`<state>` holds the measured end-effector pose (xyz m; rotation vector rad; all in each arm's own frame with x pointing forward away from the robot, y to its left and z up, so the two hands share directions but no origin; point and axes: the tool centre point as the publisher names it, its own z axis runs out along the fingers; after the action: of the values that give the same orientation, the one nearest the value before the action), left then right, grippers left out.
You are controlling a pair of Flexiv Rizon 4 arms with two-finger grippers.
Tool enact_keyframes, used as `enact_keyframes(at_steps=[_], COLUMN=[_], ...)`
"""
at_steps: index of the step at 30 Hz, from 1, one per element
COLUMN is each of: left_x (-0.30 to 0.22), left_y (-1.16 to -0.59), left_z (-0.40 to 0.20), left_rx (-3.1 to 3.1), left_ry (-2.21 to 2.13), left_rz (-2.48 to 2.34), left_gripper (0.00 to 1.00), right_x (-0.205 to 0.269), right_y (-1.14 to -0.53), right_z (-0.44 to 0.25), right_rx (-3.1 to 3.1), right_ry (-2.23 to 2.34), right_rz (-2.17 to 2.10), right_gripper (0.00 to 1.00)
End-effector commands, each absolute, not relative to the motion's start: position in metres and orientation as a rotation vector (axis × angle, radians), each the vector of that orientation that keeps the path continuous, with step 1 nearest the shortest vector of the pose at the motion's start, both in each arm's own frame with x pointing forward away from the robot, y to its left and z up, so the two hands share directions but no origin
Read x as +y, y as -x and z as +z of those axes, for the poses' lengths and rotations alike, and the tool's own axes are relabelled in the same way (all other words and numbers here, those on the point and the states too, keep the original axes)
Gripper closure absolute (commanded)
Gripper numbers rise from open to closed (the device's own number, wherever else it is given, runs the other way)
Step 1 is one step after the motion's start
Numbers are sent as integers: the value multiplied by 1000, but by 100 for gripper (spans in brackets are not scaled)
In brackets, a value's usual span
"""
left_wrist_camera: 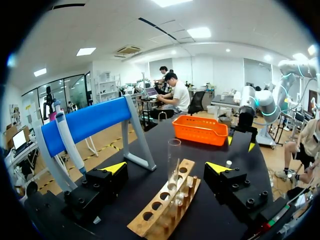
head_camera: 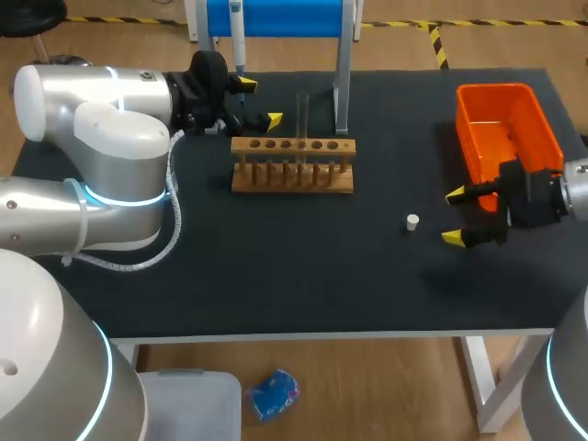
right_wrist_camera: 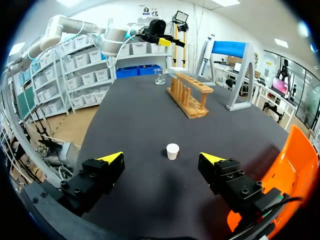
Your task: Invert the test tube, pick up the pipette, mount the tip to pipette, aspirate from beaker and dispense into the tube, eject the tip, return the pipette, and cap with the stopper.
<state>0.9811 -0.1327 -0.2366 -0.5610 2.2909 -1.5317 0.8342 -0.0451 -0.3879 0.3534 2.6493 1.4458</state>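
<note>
Test tube (head_camera: 301, 115) stands upright in the rack (head_camera: 292, 165). Left gripper (head_camera: 260, 103) and right gripper (head_camera: 454, 216) have fingers wide apart, holding nothing.

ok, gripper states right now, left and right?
Left gripper: open, empty; the clear glass test tube in the wooden rack stands ahead, untouched.
Right gripper: open, empty; the small white stopper sits just ahead on the black table.

We cannot see the pipette's (head_camera: 237, 41) lower end, which sits behind our left gripper (head_camera: 259, 102), and its top is cut off at the edge. Beside our right gripper (right_wrist_camera: 161, 158), the orange bin (right_wrist_camera: 297, 165) runs out of view.
</note>
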Motion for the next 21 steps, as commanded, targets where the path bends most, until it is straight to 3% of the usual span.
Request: enact_keyframes(at_steps=[1,9,11,18,20,21], left_x=[-133,-133,-133,-133,-133,-133], left_y=[-982,-982,-982,-982,-982,-982], left_z=[-238,-238,-238,-238,-238,-238], left_rx=[2287,2287,2287,2287,2287,2287], left_ry=[560,560,560,560,560,560], left_rz=[-1534,-1534,-1534,-1534,-1534,-1534], left_gripper=[0,0,0,0,0,0], right_x=[-33,-16,-14,-6,-4,-3], right_y=[-838,-843,-845,-851,-852,-852], right_z=[-396,-409,-410,-413,-415,-415], right_rx=[2660,2685,2685,2684,2686,2687], right_ry=[-346,-324,-326,-344,-344,-344], right_rz=[1437,1401,1398,1388,1385,1382], right_gripper=[0,0,4,0,23,23])
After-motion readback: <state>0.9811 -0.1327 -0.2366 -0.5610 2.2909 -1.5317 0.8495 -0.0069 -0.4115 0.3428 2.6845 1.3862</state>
